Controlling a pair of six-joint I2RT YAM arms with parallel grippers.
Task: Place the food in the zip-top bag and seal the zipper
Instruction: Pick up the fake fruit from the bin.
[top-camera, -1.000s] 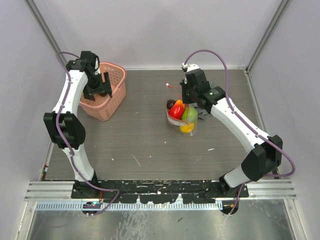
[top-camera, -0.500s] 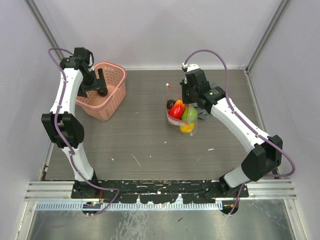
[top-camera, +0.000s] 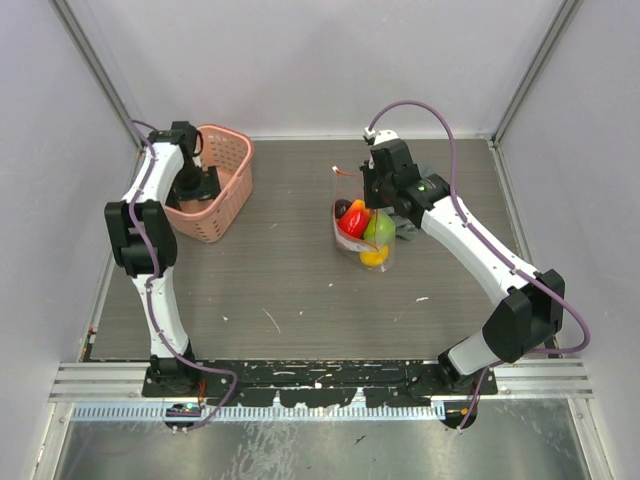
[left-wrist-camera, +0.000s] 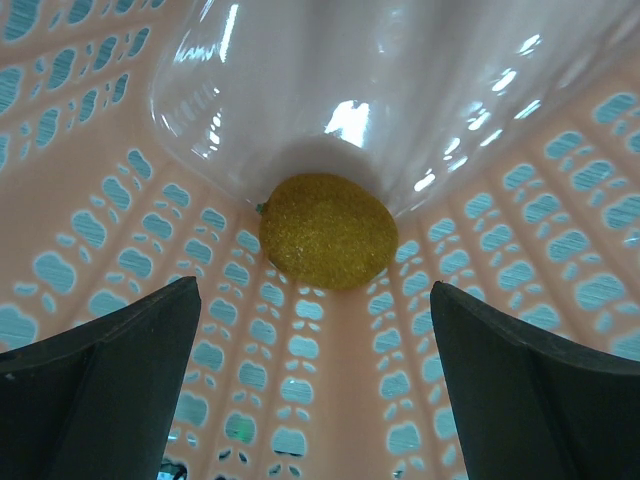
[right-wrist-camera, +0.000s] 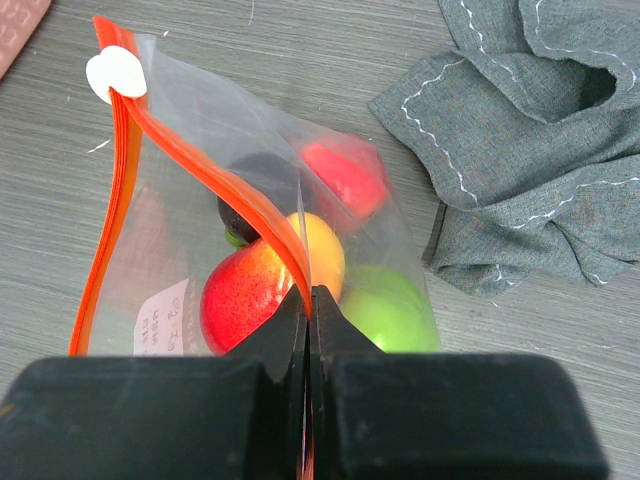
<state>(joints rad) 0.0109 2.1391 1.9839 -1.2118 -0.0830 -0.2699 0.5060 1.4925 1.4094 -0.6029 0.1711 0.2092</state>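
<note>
1. We see a grey wood-grain counter (top-camera: 300, 290) boxed in by pale walls (top-camera: 320, 60).
2. A pink lattice basket (top-camera: 228, 212) sits at the far left of the counter.
3. The left arm (top-camera: 148, 195) reaches down into the basket.
4. From the left wrist we see the left jaws spread wide and gripping nothing.
5. A yellow fruit (left-wrist-camera: 328, 232) lies on the basket floor ahead of them, between the two jaw tips and touching neither.
6. Something clear and glossy (left-wrist-camera: 400, 90) lies just beyond the fruit; we cannot tell what it is.
7. The bag (top-camera: 362, 240) stands upright right of centre, well apart from the basket.
8. The right arm (top-camera: 470, 240) reaches over it from the right.
9. The right jaws are pressed together on the zipper (right-wrist-camera: 200, 190), pinching the orange strip at the bag's top edge.
10. The white slider (right-wrist-camera: 115, 73) sits at the strip's far left end, away from the jaws.
11. From the slider the strip's two halves part, so the mouth gapes.
12. The food (right-wrist-camera: 250, 295) in the bag is red, yellow-orange, green and dark pieces, packed together.
13. A white label (right-wrist-camera: 165, 318) shows through the bag's left side.
14. A crumpled grey cloth (right-wrist-camera: 530, 150) lies just right of the bag.
</note>
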